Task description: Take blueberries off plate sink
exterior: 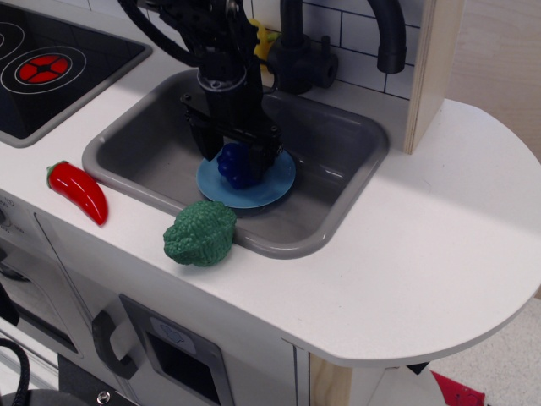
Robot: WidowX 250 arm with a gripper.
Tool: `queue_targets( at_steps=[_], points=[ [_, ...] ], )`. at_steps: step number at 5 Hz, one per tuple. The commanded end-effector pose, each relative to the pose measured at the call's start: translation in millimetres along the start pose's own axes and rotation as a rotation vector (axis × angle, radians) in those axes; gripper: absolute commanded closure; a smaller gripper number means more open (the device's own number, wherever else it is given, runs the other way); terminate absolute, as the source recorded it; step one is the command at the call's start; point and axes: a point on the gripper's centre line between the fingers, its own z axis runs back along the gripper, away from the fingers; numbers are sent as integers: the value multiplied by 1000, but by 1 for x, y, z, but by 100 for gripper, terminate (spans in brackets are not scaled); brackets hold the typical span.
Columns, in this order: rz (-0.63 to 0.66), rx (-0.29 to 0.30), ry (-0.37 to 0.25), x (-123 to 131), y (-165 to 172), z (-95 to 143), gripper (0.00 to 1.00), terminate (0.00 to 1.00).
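Note:
The dark blue blueberries [234, 167] sit in the middle of the light blue plate [277, 179], which lies on the floor of the grey sink [342, 161]. My black gripper [237, 159] is lowered straight over the berries. One finger stands on their left and one on their right, so the cluster lies between the jaws. The jaws still look spread, and I see no lift of the berries off the plate. The gripper body hides the top of the cluster.
A green broccoli [200, 233] lies on the sink's front rim. A red pepper [79, 191] is on the counter to the left. A black faucet [303, 59] and a yellow pepper [260, 41] stand behind the sink. The black stovetop [51, 68] is at far left.

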Motion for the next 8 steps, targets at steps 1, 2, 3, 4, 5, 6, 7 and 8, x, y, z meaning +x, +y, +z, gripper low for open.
queue_targets(
  at_steps=[1, 2, 3, 4, 5, 6, 7, 8],
  points=[
    [-18, 30, -43, 11, 2, 5, 0, 0],
    [-7, 24, -45, 12, 1, 6, 100, 0],
    [52, 37, -52, 19, 4, 13, 100, 0],
    [77, 46, -80, 22, 6, 25, 100, 0],
    [83, 7, -66, 17, 8, 46, 100, 0],
    [93, -22, -61, 5, 10, 65, 100, 0],
    [77, -52, -27, -6, 9, 69, 100, 0],
    [12, -80, 45, -27, -8, 68, 100, 0]
  ],
)
